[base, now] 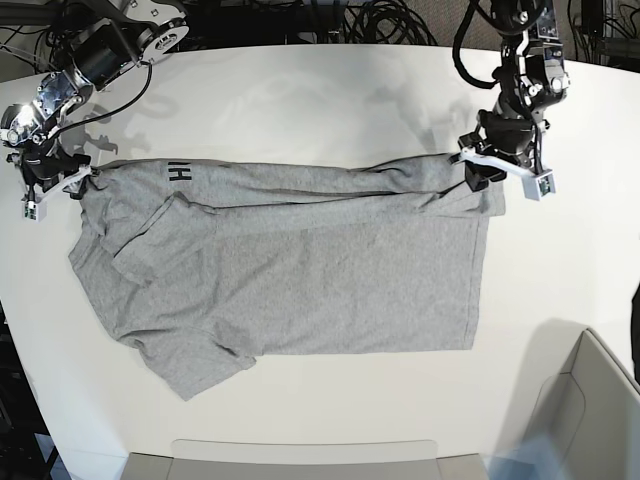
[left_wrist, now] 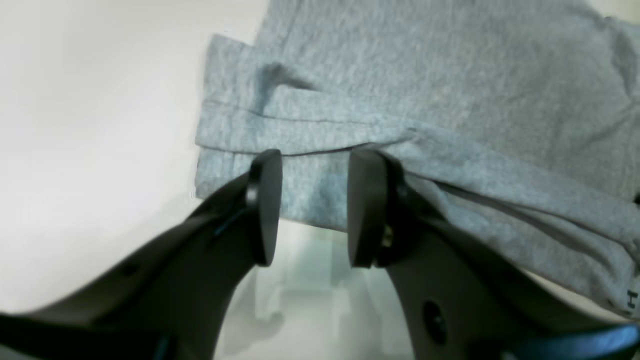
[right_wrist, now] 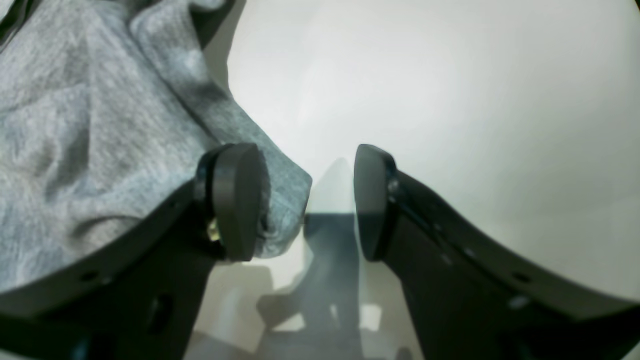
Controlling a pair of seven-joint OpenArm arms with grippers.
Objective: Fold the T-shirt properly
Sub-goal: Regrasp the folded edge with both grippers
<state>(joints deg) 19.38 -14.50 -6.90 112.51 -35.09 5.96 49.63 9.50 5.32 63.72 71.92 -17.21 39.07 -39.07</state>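
Observation:
The grey T-shirt point(base: 300, 290) lies spread on the white table point(base: 300, 100), its far long edge turned over in a narrow band that shows black lettering point(base: 178, 172). My left gripper point(base: 479, 176) is at the shirt's far right corner. In the left wrist view it point(left_wrist: 314, 210) stands open, the layered hem point(left_wrist: 310, 190) showing in the gap between its fingertips. My right gripper point(base: 82, 180) is at the far left corner. Its jaws point(right_wrist: 305, 205) are partly open, and a fabric corner point(right_wrist: 285, 200) lies against one finger point(right_wrist: 235, 200).
A grey bin point(base: 590, 400) stands at the near right and a flat grey tray edge point(base: 300, 458) runs along the near side. Cables point(base: 380, 20) lie behind the table's far edge. Bare white table surrounds the shirt.

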